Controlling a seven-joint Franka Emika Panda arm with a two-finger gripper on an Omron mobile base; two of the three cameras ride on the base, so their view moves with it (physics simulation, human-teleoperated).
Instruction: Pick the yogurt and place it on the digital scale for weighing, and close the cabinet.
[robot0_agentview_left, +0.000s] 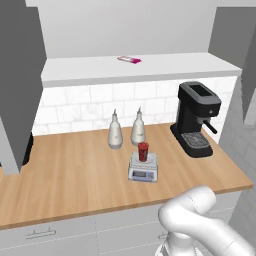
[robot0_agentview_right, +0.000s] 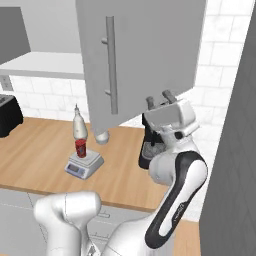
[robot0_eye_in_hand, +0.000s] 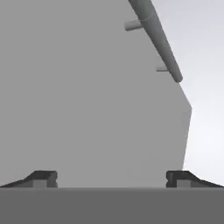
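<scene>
Left base view first: the yogurt (robot0_agentview_left: 143, 151) stands upright on the square plate of the digital scale (robot0_agentview_left: 143, 169), out in the middle of the wooden desk (robot0_agentview_left: 75, 175). Just behind the scale stand two white bottles (robot0_agentview_left: 115, 132), side by side and apart from it. Off to the right sits the black coffee machine (robot0_agentview_left: 196, 119), against the tiled wall. Up top, the white shelf (robot0_agentview_left: 100, 70) of the cabinet lies exposed, and a flat pink-white packet (robot0_agentview_left: 129, 59) rests on it near the back.

Over to the right base view, and here's what the other side hides: a cabinet door (robot0_agentview_right: 145, 55) swung out, its grey front facing the camera, with a slim vertical bar handle (robot0_agentview_right: 111, 65) down it. The claw (robot0_agentview_right: 161, 98) points upward just below the door's lower edge, fingers spread wide, nothing between them. The door covers one of the bottles; one shows whole, just behind the yogurt (robot0_agentview_right: 80, 147) on the scale (robot0_agentview_right: 83, 164). The coffee machine (robot0_agentview_right: 147, 150) is half hidden behind the arm. A dark appliance (robot0_agentview_right: 10, 116) shows at the far left edge.

Hand view now: the grey door (robot0_eye_in_hand: 87, 96) close ahead, its bar handle (robot0_eye_in_hand: 157, 39) running slantwise at the upper right. Both fingertips (robot0_eye_in_hand: 41, 178) sit far apart at the bottom, released, gripping nothing.
</scene>
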